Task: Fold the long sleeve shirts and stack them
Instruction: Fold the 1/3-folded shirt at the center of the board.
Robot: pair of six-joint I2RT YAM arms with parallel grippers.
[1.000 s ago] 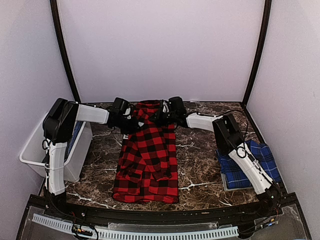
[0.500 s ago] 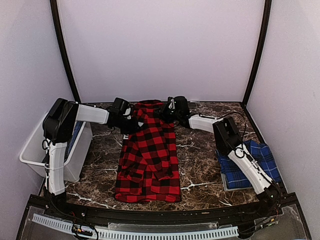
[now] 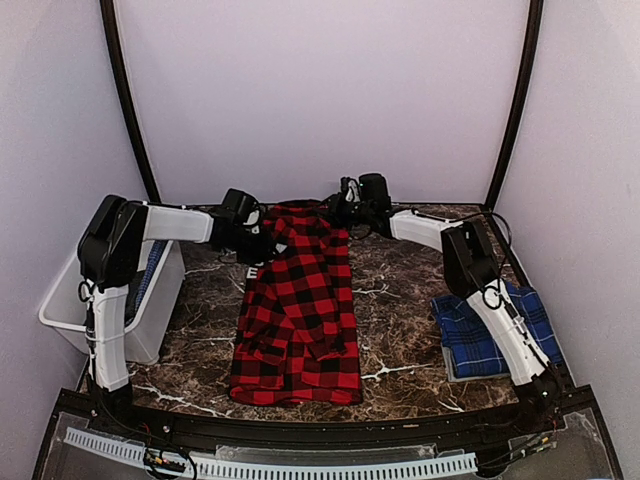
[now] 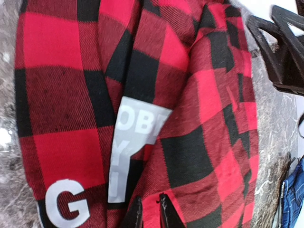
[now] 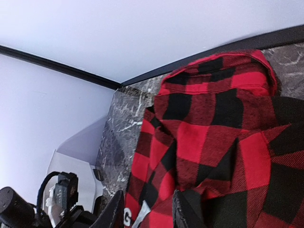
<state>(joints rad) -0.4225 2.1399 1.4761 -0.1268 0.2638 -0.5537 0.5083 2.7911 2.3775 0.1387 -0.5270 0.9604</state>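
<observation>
The red-and-black checked shirt (image 3: 298, 305) lies folded into a long narrow strip down the middle of the marble table, collar end toward the back wall. My left gripper (image 3: 258, 243) is at its upper left edge. In the left wrist view, the left gripper (image 4: 150, 214) is shut, with nothing pinched between the tips. My right gripper (image 3: 338, 212) hovers at the upper right corner. In the right wrist view, the right gripper (image 5: 147, 213) is open above the red-and-black shirt (image 5: 213, 128). The blue plaid shirt (image 3: 490, 328) lies folded at the right.
A white bin (image 3: 70, 300) stands off the table's left side, beside the left arm. The blue shirt rests on a flat pad by the right arm's base. Black frame posts (image 3: 130, 110) rise at the back corners, and the back wall is close behind the collar.
The right gripper has opened, let go of the shirt's upper right corner and drawn back toward the rear wall. The left gripper has stayed shut on nothing and barely moved.
</observation>
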